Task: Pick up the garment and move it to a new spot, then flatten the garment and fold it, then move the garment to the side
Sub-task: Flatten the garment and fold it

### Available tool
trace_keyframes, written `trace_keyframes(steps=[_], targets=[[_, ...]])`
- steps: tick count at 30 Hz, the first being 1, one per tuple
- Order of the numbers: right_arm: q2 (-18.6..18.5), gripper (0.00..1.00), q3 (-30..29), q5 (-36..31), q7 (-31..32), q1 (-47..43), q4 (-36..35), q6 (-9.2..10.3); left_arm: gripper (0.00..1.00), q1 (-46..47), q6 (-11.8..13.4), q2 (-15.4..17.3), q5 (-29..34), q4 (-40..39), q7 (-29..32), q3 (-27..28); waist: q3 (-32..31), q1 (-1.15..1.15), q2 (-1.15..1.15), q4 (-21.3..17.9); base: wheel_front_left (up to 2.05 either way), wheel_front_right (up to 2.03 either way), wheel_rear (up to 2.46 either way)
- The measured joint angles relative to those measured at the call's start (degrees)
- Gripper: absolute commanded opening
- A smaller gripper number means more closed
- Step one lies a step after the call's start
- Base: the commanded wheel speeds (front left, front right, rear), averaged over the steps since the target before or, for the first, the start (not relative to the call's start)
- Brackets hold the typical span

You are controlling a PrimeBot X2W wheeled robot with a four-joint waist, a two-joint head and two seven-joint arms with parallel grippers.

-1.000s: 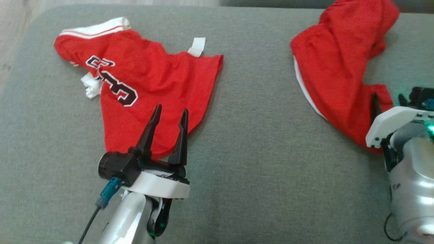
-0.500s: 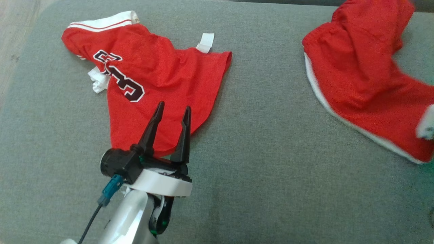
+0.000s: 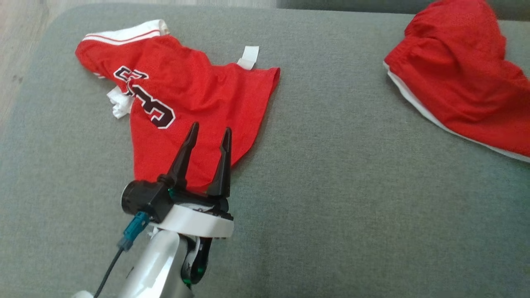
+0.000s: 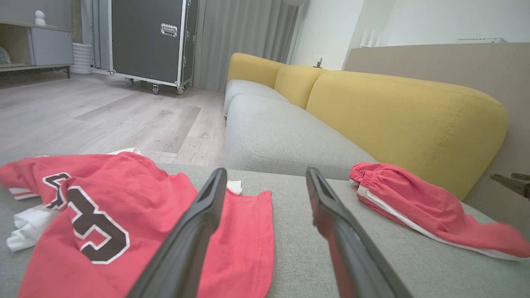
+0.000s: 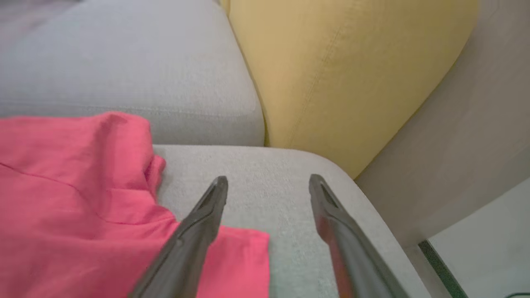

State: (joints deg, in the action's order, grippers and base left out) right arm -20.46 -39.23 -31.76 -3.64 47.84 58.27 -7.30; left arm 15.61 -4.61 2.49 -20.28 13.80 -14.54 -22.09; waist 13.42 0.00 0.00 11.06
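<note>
On the cushion (image 3: pixel 331 186), the jersey (image 3: pixel 194 99) lies at the left and the shorts (image 3: pixel 459 82) well apart at the far right. The left tool (image 3: pixel 210 127) hangs over the jersey's near edge; the right tool (image 5: pixel 268 179) is beside the shorts' edge.

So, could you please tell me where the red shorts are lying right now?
The red shorts lie at the head view's upper right on the grey cushion, on the robot's right, apart from the red jersey.

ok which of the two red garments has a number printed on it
The jersey on the left; the shorts on the right are plain red with a white edge.
</note>
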Motion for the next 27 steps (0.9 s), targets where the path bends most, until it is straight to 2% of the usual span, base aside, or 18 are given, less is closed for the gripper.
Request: trace_keyframes(steps=[4, 7, 8, 11, 15, 18, 22, 27], targets=[[4.44, 1.0, -0.8, 0.18, -7.33, 0.49, -0.25, 0.0, 1.0, -0.06, 0.0, 0.0, 0.0, 0.0, 0.0, 0.53, -1.62, 0.0, 0.0, -0.77, 0.0, 0.0, 0.0], [8.92, 1.0, 1.64, 3.47, -10.51, 0.54, -1.62, 0.0, 1.0, -0.41, 0.07, 0.0, 0.01, -0.07, 0.0, 1.58, -3.43, 0.0, 0.0, -1.45, 0.0, 0.0, 0.0], [10.66, 1.0, 3.58, 4.97, -10.56, 0.39, -3.32, 0.0, 1.0, -0.68, 0.07, 0.03, 0.02, -0.1, 0.0, 1.91, -4.03, 0.0, 0.0, -1.77, 0.0, 0.0, 0.0], [15.15, 1.0, 11.28, 13.33, -10.62, -2.54, -14.19, 0.0, 1.0, -2.09, 0.05, 0.01, 0.19, -0.1, 0.0, 2.32, -5.79, -0.01, 0.0, -2.91, 0.0, 0.0, 0.0], [16.29, 1.0, 20.93, 24.59, -10.76, -13.74, -26.24, 0.0, 1.0, -4.23, 0.05, 0.04, 0.21, -0.13, 0.0, 3.7, -7.87, -0.01, 0.0, -4.57, 0.0, 0.0, 0.0], [16.94, 1.0, 26.8, 30.09, -10.74, -24.73, -32.98, 0.01, 1.0, -5.02, -0.01, 0.04, 0.81, -0.14, 0.0, 4.04, -9.21, -0.01, 0.0, -5.71, 0.0, 0.0, 0.0], [17.49, 1.0, 32.38, 36.11, -10.74, -33.6, -37.72, 0.01, 1.0, -5.69, -0.13, 0.04, 1.16, -0.18, 0.0, 4.57, -10.42, -0.02, 0.0, -6.77, 0.0, 0.0, 0.0], [17.68, 1.0, 35.48, 36.79, -10.74, -36.9, -39.64, 0.01, 1.0, -5.73, -0.48, 0.04, 1.18, -0.45, 0.0, 4.45, -9.92, -0.01, 0.0, -6.45, 0.0, 0.0, 0.0]])
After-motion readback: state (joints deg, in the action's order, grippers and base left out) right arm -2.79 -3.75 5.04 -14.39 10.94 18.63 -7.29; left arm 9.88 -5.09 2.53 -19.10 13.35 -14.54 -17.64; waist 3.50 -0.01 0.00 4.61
